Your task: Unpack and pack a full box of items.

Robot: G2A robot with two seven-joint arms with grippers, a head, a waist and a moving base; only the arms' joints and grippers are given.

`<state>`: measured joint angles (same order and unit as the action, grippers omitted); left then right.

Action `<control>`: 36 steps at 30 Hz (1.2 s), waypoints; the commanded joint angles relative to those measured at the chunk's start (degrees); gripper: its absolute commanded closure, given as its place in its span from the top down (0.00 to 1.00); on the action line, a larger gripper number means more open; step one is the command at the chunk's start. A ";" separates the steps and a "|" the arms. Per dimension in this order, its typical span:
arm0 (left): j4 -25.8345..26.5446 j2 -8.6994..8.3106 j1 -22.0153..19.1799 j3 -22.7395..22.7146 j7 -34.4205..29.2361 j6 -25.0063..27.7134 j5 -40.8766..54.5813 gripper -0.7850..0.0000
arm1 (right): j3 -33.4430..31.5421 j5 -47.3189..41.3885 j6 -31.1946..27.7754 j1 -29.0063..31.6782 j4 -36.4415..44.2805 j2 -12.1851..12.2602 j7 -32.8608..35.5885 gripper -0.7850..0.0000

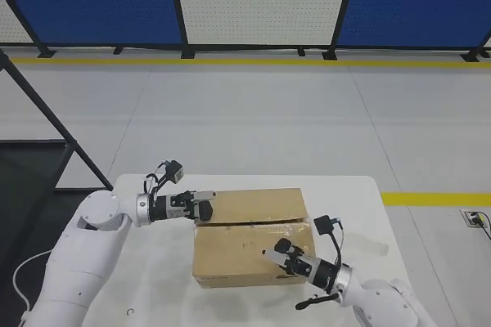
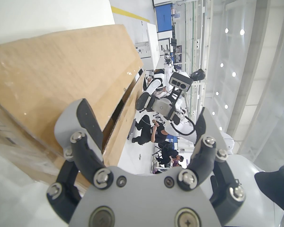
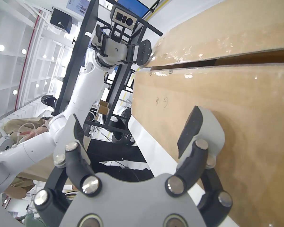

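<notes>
Gaping wide, the left gripper [image 2: 144, 109] sits at the left end of the box [image 1: 237, 253] by its flap seam. The right gripper [image 3: 135, 115], also unclenched, lays one finger on the near flap. The box sits mid-table [image 1: 147, 282].

Top view down on table [image 1: 352, 196]; both wrist views close, opposite sides of one box [image 1: 245, 245].
</notes>
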<state>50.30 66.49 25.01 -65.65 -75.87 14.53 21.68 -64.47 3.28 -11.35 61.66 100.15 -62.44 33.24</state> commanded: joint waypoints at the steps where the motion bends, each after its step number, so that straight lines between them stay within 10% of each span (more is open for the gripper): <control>1: -0.44 0.09 -0.15 0.25 -0.23 -0.55 0.76 1.00 | 0.84 0.66 1.32 -0.53 -0.43 -0.14 1.02 1.00; 36: 0.44 -0.77 0.23 3.14 -4.08 -2.01 -2.23 1.00 | -4.61 -4.49 -3.45 2.43 1.64 -0.62 -2.05 1.00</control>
<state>50.47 65.76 25.15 -62.58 -79.96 12.53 19.61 -68.13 -0.18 -14.51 63.75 101.67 -63.13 31.42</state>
